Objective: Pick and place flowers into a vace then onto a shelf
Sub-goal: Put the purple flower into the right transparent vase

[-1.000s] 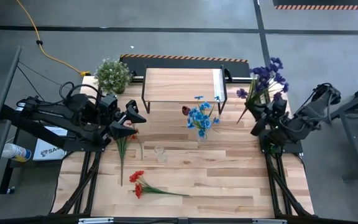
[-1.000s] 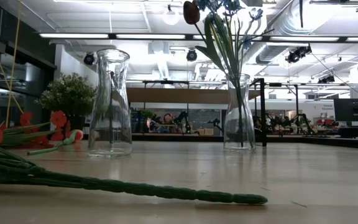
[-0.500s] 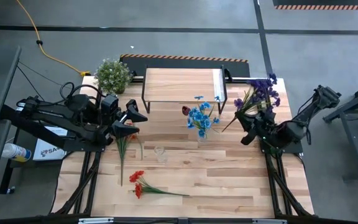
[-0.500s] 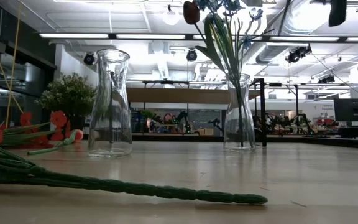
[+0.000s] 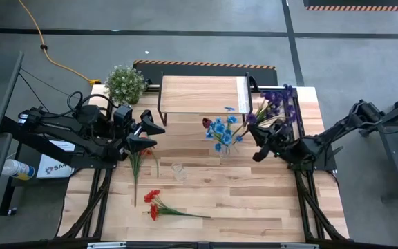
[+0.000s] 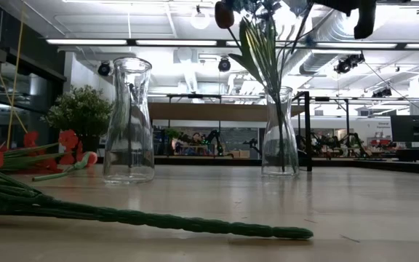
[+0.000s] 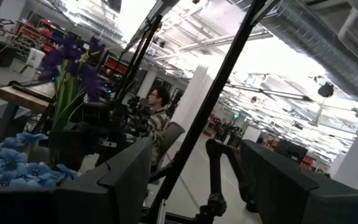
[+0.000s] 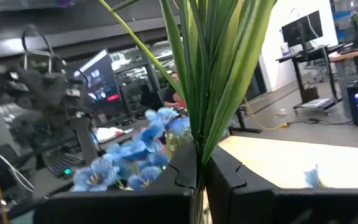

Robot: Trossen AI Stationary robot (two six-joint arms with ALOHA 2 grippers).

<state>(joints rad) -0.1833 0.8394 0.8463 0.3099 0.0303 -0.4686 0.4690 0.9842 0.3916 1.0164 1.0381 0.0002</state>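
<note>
Purple flowers [image 5: 276, 104] are clamped by the stems in the right gripper [image 5: 260, 145], just right of the blue-filled vase [image 5: 225, 149]; left gripper [image 5: 146, 131] hovers with fingers spread, holding nothing.

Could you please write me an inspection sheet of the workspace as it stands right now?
Surface: wooden table, shelf at its back edge.
Job's things: blue flowers in a glass vase; second vase empty; red flowers lying flat; purple flowers held aloft.
Clutter: potted plant.
Grippers: right gripper shut on purple flowers beside the filled vase; left gripper open, waiting over more stems.
Cables: yellow cable on the floor.
Surroundings: seated person beyond the table.
</note>
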